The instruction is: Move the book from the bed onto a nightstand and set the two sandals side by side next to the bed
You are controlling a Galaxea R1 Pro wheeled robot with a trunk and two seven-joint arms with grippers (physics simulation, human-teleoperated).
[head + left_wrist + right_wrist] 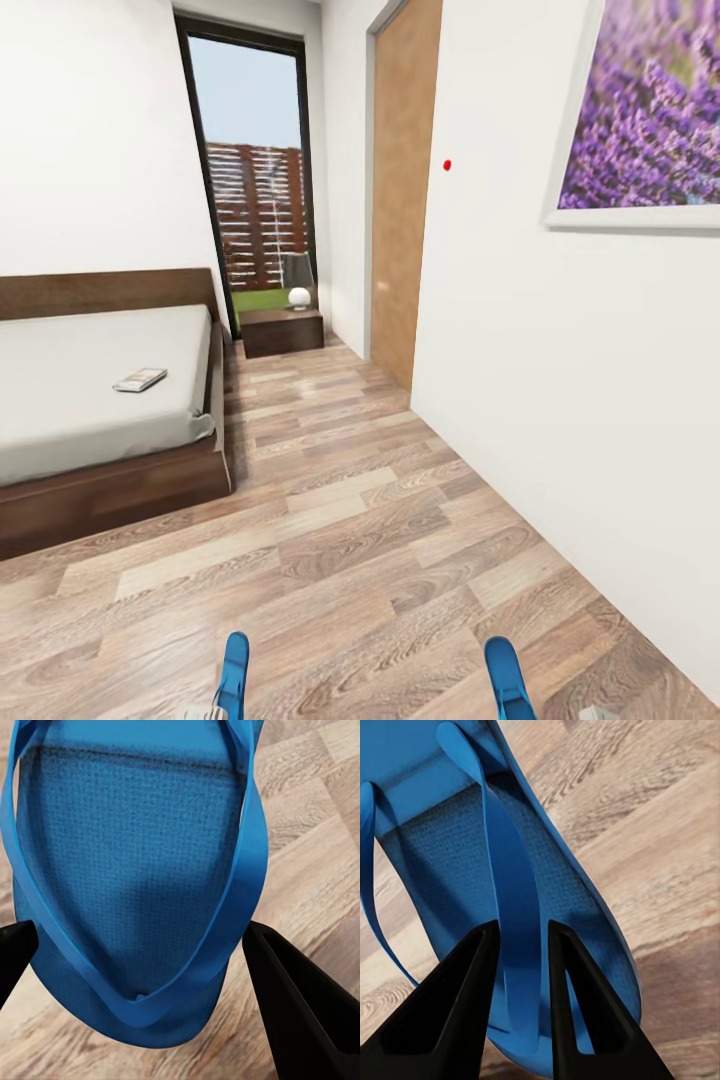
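Sandals first: two bright blue flip-flop sandals hang at the bottom edge of the head view, one at lower left (233, 672) and one at lower right (508, 678), each carried above the light-brown wood-plank floor (340, 540). The right gripper (519, 967) is clamped on the thong strap of its sandal (510, 870), black fingers (454, 1012) pinching the strap from both sides. The left gripper (139, 967) straddles the other sandal (127, 870); its fingers (300, 1012) sit wide at the sole's flanks, and I cannot tell whether they bear on it. Judged soft, light and floppy, these sandals should be taken by the strap or across the sole. The small thin paperback book (139, 379) lies flat at centre left on the light-grey mattress of the low dark-brown platform bed (90, 400); probably light and stiff, best gripped by an edge. A low dark-brown nightstand (282, 330) stands beyond the bed, below the tall window.
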